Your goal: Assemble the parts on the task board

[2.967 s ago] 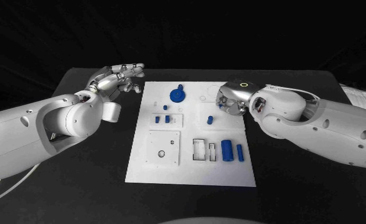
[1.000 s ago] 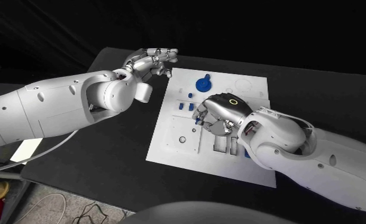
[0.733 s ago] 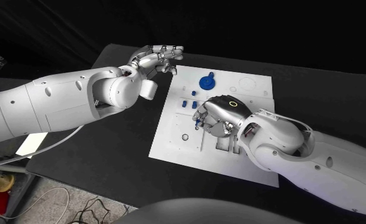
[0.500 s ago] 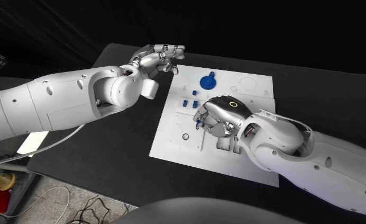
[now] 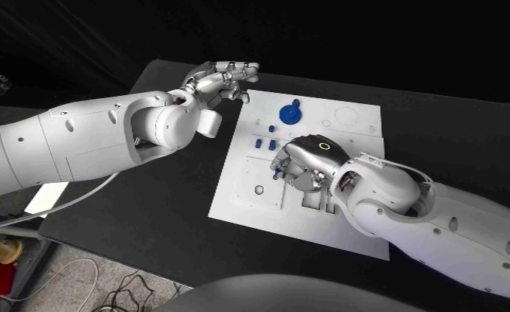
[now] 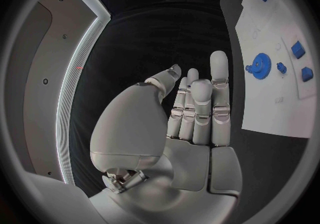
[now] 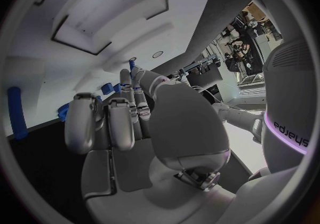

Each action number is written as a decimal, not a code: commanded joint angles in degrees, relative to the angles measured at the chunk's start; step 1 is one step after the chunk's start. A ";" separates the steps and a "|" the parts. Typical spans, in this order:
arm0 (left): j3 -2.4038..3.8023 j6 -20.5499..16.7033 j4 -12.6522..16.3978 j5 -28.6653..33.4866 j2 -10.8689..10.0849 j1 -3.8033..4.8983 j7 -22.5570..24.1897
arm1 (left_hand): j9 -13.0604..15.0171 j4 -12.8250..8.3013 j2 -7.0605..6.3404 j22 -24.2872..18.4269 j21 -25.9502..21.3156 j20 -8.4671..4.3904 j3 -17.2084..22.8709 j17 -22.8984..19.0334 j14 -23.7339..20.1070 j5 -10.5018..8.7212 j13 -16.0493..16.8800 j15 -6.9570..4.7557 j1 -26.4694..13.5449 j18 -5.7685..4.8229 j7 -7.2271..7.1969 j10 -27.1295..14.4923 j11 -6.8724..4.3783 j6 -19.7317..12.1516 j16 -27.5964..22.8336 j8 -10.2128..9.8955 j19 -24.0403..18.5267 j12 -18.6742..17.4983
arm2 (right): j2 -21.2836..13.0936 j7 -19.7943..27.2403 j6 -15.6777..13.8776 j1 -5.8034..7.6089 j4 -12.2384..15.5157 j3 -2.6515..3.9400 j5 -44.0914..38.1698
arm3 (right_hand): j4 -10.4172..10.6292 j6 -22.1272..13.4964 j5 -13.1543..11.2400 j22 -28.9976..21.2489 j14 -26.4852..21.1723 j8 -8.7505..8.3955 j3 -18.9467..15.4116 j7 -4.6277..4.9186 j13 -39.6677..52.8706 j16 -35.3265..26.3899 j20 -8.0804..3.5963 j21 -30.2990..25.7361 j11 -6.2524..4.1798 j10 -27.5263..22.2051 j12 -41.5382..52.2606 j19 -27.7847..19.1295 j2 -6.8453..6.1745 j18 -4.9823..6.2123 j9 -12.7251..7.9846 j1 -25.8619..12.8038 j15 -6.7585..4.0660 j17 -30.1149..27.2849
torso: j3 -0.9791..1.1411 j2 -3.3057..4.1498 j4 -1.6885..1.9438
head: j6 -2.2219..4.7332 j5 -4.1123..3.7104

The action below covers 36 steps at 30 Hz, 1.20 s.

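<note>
— Where's the part?
— A small blue part (image 5: 276, 172) pinched at my right hand's (image 5: 306, 162) fingertips, over the task board (image 5: 356, 133).
— Risk?
— Tilted, it jams. My left hand (image 5: 223, 82) idles open.

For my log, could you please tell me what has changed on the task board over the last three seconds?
The right hand has moved from the board's right edge over the middle of the task board and pinches a small blue part. The left hand stays raised beside the board's far left corner. The blue gear has not moved.
</note>
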 commanded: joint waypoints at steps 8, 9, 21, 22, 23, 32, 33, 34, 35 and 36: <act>0.03 0.62 0.17 0.16 0.03 0.02 0.44 | -0.08 -0.19 0.50 -0.07 -0.32 -0.12 -0.07 -0.04 -0.23 -0.16 0.09 0.05 0.05 1.02 0.00 -0.42 0.13 -0.45 -0.13 -0.24 0.37 0.33 | 0.30 0.25 1.98 -0.12 -0.46 -0.29 -0.49 | -0.21 0.24 0.19 -0.03 3.24 0.13 0.26 0.06 0.00 0.22 -0.22 0.28 -0.27 0.21 0.00 0.00 0.18 0.96 0.10 -0.44 -0.37 0.08 | 0.01 -0.03 -0.03 | -0.17 0.02; 0.03 0.63 0.17 0.16 0.03 0.02 0.44 | -0.08 -0.19 0.50 -0.07 -0.32 -0.12 -0.07 -0.04 -0.23 -0.16 0.09 0.05 0.05 1.02 0.00 -0.42 0.13 -0.45 -0.13 -0.24 0.37 0.33 | 0.31 0.24 2.09 -0.12 -0.50 -0.31 -0.47 | -0.21 0.24 0.19 -0.03 3.24 0.13 0.26 0.06 0.00 0.22 -0.22 0.28 -0.27 0.21 0.00 0.00 0.18 0.96 0.10 -0.44 -0.37 0.08 | 0.01 -0.03 -0.03 | -0.17 0.02; 0.03 0.64 0.22 0.16 -0.04 0.02 0.43 | -0.08 -0.19 0.50 -0.07 -0.32 -0.12 -0.07 -0.04 -0.23 -0.16 0.09 0.05 0.05 1.02 0.00 -0.42 0.13 -0.45 -0.13 -0.24 0.37 0.33 | 0.67 -0.50 3.12 -0.13 -0.89 -0.66 -0.99 | -0.26 -0.48 -0.65 -0.33 3.16 -0.31 -0.12 0.27 -0.35 0.06 -0.05 0.09 0.02 -0.70 -0.22 -0.16 -0.46 1.00 0.00 -1.52 -0.10 -0.19 | 0.00 -0.03 -0.02 | -0.38 -0.04; 0.03 0.64 0.23 0.16 -0.04 0.02 0.43 | -0.08 -0.19 0.50 -0.07 -0.32 -0.12 -0.07 -0.04 -0.23 -0.16 0.09 0.05 0.05 1.02 0.00 -0.42 0.13 -0.45 -0.13 -0.24 0.37 0.33 | 0.71 -0.50 3.14 -0.13 -0.94 -0.69 -1.00 | -0.18 -0.83 -0.62 -0.37 3.14 -0.45 -0.25 0.39 -0.48 0.02 0.01 0.06 0.14 -1.12 -0.26 -0.19 -0.70 1.00 -0.08 -1.85 0.00 -0.25 | 0.00 -0.03 -0.02 | -0.38 -0.04; 0.03 0.63 0.23 0.16 -0.05 0.02 0.43 | -0.08 -0.19 0.50 -0.07 -0.32 -0.12 -0.07 -0.04 -0.23 -0.16 0.09 0.05 0.05 1.02 0.00 -0.42 0.13 -0.45 -0.13 -0.24 0.37 0.33 | 0.76 -0.46 3.14 -0.12 -1.01 -0.73 -0.99 | 0.12 -1.76 -0.17 -0.58 3.09 -0.65 -0.69 0.71 -0.79 -0.08 0.18 -0.07 0.41 -2.19 -0.29 -0.30 -1.35 1.02 -0.32 -2.72 0.32 -0.41 | -0.01 -0.02 -0.04 | -0.36 -0.04; 0.03 0.66 0.19 0.16 -0.07 0.02 0.34 | -0.08 -0.19 0.50 -0.07 -0.32 -0.12 -0.07 -0.04 -0.23 -0.16 0.09 0.05 0.05 1.02 0.00 -0.42 0.13 -0.45 -0.13 -0.24 0.37 0.33 | 0.91 0.38 0.69 -0.11 -1.40 -0.92 -0.76 | 1.59 -5.25 0.48 -4.34 2.60 -0.54 -5.08 1.60 -2.52 -1.26 1.33 -2.42 1.80 -8.10 0.18 -1.84 -4.48 1.77 -1.58 -6.20 1.37 -2.12 | 0.02 -0.01 -0.03 | -0.45 0.00; 0.03 0.67 0.19 0.16 -0.07 0.02 0.33 | -0.08 -0.19 0.50 -0.07 -0.32 -0.12 -0.07 -0.04 -0.23 -0.16 0.09 0.05 0.05 1.02 0.00 -0.42 0.13 -0.45 -0.13 -0.24 0.37 0.33 | 0.89 0.43 0.39 -0.11 -1.40 -0.93 -0.75 | 1.59 -5.25 0.48 -4.34 2.60 -0.54 -5.08 1.60 -2.52 -1.26 1.33 -2.42 1.80 -8.10 0.18 -1.84 -4.48 1.77 -1.58 -6.20 1.37 -2.12 | 0.02 -0.01 -0.03 | -0.45 0.00; 0.03 0.69 0.18 0.16 -0.08 0.02 0.31 | -0.08 -0.19 0.50 -0.07 -0.32 -0.12 -0.07 -0.04 -0.23 -0.16 0.09 0.05 0.05 1.02 0.00 -0.42 0.13 -0.45 -0.13 -0.24 0.37 0.33 | 0.86 0.49 0.01 -0.11 -1.40 -0.93 -0.75 | 1.60 -5.25 0.48 -4.34 2.60 -0.53 -5.10 1.60 -2.53 -1.26 1.33 -2.42 1.80 -8.11 0.19 -1.84 -4.46 1.77 -1.59 -6.19 1.37 -2.12 | 0.02 -0.01 -0.03 | -0.45 0.00; 0.03 0.71 0.18 0.16 -0.08 0.02 0.27 | -0.08 -0.19 0.50 -0.07 -0.32 -0.12 -0.07 -0.04 -0.23 -0.16 0.09 0.05 0.05 1.02 0.00 -0.42 0.13 -0.45 -0.13 -0.24 0.37 0.33 | 0.83 0.54 -0.43 -0.11 -1.39 -0.94 -0.74 | 1.62 -5.24 0.48 -4.34 2.59 -0.51 -5.18 1.60 -2.55 -1.27 1.34 -2.43 1.81 -8.16 0.23 -1.84 -4.38 1.77 -1.60 -6.16 1.37 -2.14 | 0.02 -0.01 -0.03 | -0.45 0.00; 0.03 0.74 0.18 0.16 -0.08 0.03 0.25 | -0.08 -0.19 0.50 -0.07 -0.32 -0.12 -0.07 -0.04 -0.23 -0.16 0.09 0.05 0.05 1.02 0.00 -0.42 0.13 -0.45 -0.13 -0.24 0.37 0.33 | 0.78 0.60 -0.96 -0.11 -1.37 -0.94 -0.74 | 1.62 -5.24 0.49 -4.37 2.59 -0.51 -5.19 1.60 -2.55 -1.29 1.34 -2.45 1.81 -8.17 0.25 -1.85 -4.36 1.77 -1.61 -6.14 1.37 -2.16 | 0.02 -0.01 -0.04 | -0.36 -0.01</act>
